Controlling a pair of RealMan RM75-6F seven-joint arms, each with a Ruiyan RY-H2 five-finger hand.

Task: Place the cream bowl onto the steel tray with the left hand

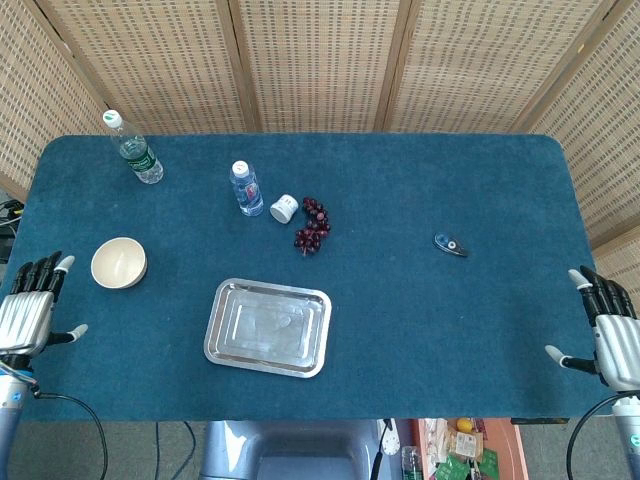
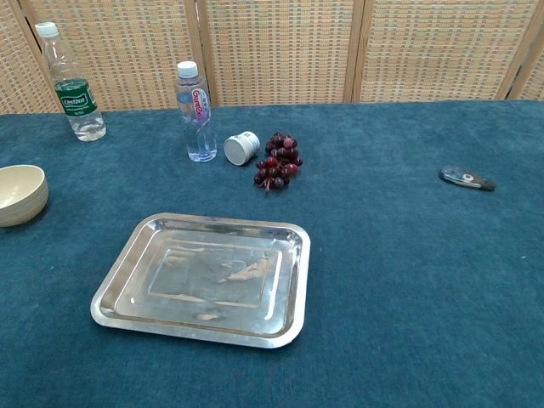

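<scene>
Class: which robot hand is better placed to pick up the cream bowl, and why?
The left robot hand. It sits open at the table's left edge, close to the round cream bowl. The right robot hand is at the far right edge, beyond the rectangular steel tray.
</scene>
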